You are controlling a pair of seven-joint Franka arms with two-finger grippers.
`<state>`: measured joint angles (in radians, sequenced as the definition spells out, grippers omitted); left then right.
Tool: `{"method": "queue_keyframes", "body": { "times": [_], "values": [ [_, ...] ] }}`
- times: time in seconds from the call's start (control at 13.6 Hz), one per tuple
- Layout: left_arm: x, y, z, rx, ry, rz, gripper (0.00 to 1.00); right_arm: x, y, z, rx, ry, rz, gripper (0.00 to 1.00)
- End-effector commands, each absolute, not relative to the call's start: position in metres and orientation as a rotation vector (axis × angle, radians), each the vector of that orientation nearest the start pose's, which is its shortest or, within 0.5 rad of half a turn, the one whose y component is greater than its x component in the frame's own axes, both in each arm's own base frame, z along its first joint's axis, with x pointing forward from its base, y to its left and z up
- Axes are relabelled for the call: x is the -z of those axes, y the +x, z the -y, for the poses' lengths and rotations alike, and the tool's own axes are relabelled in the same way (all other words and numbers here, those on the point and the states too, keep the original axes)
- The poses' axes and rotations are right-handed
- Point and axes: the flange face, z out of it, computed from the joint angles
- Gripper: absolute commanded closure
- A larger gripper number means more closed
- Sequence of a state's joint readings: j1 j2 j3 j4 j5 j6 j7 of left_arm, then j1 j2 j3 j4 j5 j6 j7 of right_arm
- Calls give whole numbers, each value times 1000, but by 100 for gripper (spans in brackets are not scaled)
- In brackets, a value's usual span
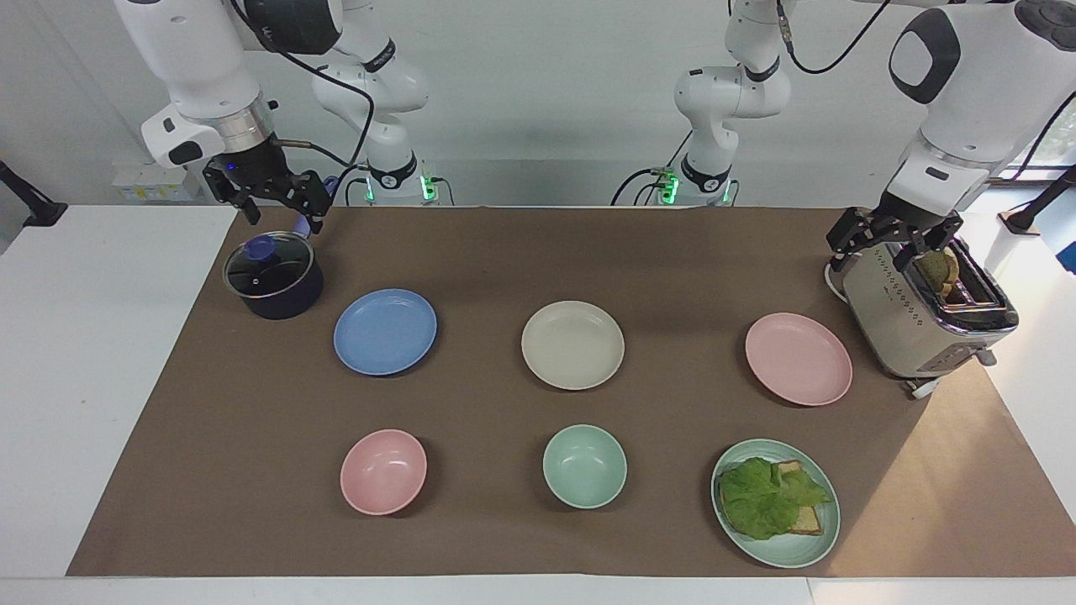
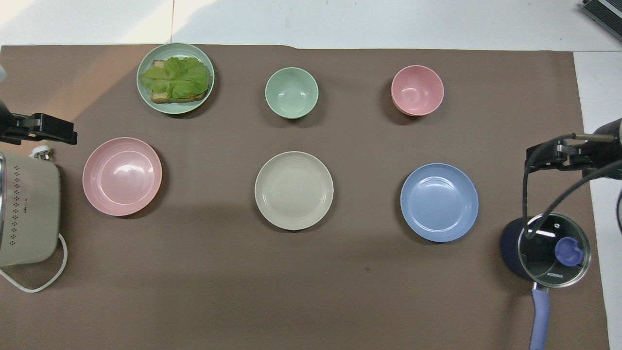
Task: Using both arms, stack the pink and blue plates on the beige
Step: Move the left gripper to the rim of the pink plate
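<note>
Across the table, the facing view shows the right gripper (image 1: 273,206) hanging high over the mat beside the lidded pot (image 1: 273,277) at the right arm's end, fingers spread wide, holding nothing and clear of the lid. The left gripper (image 1: 895,239) hangs over the toaster (image 1: 920,315) at the left arm's end, its fingers likewise spread and empty, above the slot where a slice of toast (image 1: 939,269) sticks up; no fingertip touches the toaster. Three plates lie in a row on the brown mat (image 1: 168,470): the blue plate (image 1: 385,331) beside the pot, the beige plate (image 1: 572,344) in the middle, the pink plate (image 1: 799,359) beside the toaster, all well apart and none stacked. Farther from the robots lie a pink bowl (image 1: 383,471), a green bowl (image 1: 584,465) and a green plate (image 1: 776,502) carrying a sandwich with lettuce.

From overhead, only the tip of the left gripper (image 2: 46,130) shows at the picture's edge, above the toaster (image 2: 29,214), and the right gripper (image 2: 559,155) comes in from the other edge; here the finger gap of neither can be judged. This view adds the pot's (image 2: 546,250) long blue handle pointing toward the robots and the toaster's white cord. The pink plate (image 2: 122,176), beige plate (image 2: 294,190) and blue plate (image 2: 439,202) all lie empty. The toast is hidden here.
</note>
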<state>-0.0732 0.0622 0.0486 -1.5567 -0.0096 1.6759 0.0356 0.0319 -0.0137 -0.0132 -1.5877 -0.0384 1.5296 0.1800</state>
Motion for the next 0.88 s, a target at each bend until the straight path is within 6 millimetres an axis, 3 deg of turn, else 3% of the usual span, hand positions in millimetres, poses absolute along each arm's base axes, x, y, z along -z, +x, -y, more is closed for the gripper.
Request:
{"method": "queue_keyframes", "body": {
  "times": [0.0, 0.44, 0.81],
  "values": [
    [-606, 577, 13, 79, -3132, -73, 0, -621, 539, -3, -58, -3154, -223, 0],
    [-602, 575, 11, 75, -3134, -63, 0, -622, 540, -1, -58, -3154, -228, 0],
    [-538, 578, -3, 46, -3134, -28, 0, -622, 540, 0, -58, -3153, -231, 0]
  ]
}}
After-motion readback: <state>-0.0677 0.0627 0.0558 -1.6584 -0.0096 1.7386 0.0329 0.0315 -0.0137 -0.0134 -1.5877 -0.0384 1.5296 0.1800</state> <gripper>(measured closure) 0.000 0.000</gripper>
